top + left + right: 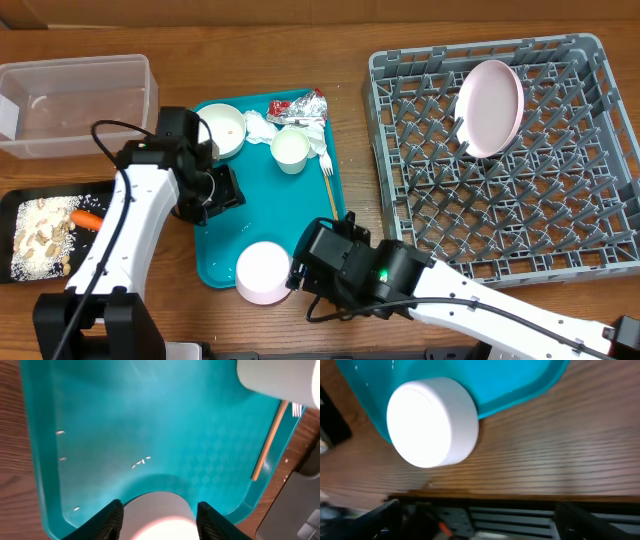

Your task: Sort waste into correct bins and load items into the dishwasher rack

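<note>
Rack of grey plastic takes the right side of the surface, and the plate leans on its edge between the pegs. Beside it lies the teal tray. At the near corner of the tray a white bowl sits upside down, partly over the tray edge and partly over the wood. I judge this bowl to be light, stiff and smooth, so it may slide or tip off the edge when pushed, and it could chip if it falls. The flat bottom gives no hold. The side wall, taken across the full width or with one finger under the overhanging rim, seems the better place. The right pincer stands wide apart close to the bowl and holds nothing. The left pincer hangs over the tray with its fingers parted, and it looks empty too.
</note>
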`<state>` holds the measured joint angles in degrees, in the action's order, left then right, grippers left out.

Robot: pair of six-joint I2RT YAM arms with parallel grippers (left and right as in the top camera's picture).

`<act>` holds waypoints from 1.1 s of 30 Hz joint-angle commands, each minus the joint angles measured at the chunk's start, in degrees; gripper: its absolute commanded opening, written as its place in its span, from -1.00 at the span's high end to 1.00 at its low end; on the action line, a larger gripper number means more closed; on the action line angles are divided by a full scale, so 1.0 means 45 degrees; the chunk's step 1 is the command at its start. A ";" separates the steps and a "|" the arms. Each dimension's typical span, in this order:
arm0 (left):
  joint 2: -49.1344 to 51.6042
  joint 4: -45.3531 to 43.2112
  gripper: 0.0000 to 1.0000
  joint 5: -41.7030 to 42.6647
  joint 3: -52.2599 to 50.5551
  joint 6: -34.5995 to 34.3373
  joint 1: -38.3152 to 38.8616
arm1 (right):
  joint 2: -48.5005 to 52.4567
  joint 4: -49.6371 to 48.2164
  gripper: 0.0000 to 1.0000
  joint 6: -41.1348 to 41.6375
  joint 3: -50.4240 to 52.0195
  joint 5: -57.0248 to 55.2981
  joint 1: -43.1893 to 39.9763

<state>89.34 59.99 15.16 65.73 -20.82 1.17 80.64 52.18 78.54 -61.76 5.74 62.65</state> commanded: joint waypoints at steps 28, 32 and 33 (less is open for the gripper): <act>-0.0296 0.0175 -0.38 -0.0121 0.0228 0.0000 -0.0175 | -0.0058 -1.1550 -1.00 0.5935 0.7048 0.0408 0.0665; -0.0296 0.0175 -0.39 -0.0117 0.0228 0.0000 -0.0175 | -0.0029 -1.2672 -1.00 0.5911 0.7524 0.0019 0.0714; -0.0296 0.0175 -0.39 -0.0117 0.0228 0.0000 -0.0170 | -0.0029 -1.3002 -1.00 0.5882 0.7631 -0.0146 0.0772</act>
<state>89.34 60.69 14.50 65.78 -20.91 0.71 80.68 -3.90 104.16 -28.64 7.77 65.43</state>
